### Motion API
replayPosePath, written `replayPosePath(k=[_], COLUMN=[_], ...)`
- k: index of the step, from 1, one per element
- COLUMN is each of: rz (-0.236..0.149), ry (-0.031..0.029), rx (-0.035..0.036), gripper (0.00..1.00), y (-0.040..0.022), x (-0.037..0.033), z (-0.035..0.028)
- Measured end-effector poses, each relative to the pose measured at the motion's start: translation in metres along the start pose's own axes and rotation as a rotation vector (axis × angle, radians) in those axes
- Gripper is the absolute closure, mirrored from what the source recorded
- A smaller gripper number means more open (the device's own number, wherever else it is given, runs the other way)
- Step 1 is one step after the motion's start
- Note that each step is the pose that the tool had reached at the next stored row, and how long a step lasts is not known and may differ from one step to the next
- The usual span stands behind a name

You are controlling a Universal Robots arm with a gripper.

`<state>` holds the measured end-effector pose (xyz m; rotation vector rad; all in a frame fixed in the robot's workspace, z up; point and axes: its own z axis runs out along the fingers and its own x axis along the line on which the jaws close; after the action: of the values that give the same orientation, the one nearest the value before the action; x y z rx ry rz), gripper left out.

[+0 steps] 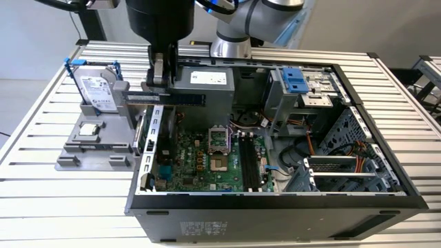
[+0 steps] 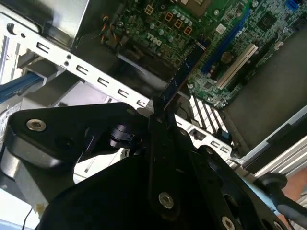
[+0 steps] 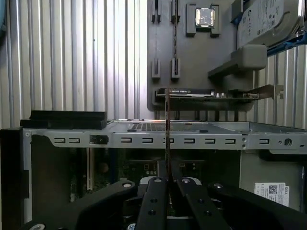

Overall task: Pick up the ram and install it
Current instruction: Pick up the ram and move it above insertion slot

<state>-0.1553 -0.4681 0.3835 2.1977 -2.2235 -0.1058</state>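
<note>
Slatted metal table [image 1: 41, 170] beneath computer case [image 1: 276, 219] (ram [image 1: 185, 98] in hand [image 1: 160, 87])

Bright, even light; glare on the slatted table [image 3: 57, 57]; computer case [image 3: 48, 172] dim inside.

The slatted table [image 1: 41, 170] carries a computer case [image 1: 276, 219] (opened) and grey holder [image 1: 96, 148].

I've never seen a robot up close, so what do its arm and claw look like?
The arm is rounded silver-grey metal with a blue ring at one joint. A fat black cylinder carries the claw, whose flat black fingers are dotted with small screws.
</note>
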Motion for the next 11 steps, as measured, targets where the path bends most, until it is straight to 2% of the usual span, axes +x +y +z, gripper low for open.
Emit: replayPosePath(k=[5, 11], rz=[0.0, 0.0], ry=[0.0, -0.0001], rx=[0.0, 0.0001], gripper=[1.0, 1.0], y=[-0.0164, -0.0272], x=[-0.0002, -0.0003], z=[-0.0008, -0.0012])
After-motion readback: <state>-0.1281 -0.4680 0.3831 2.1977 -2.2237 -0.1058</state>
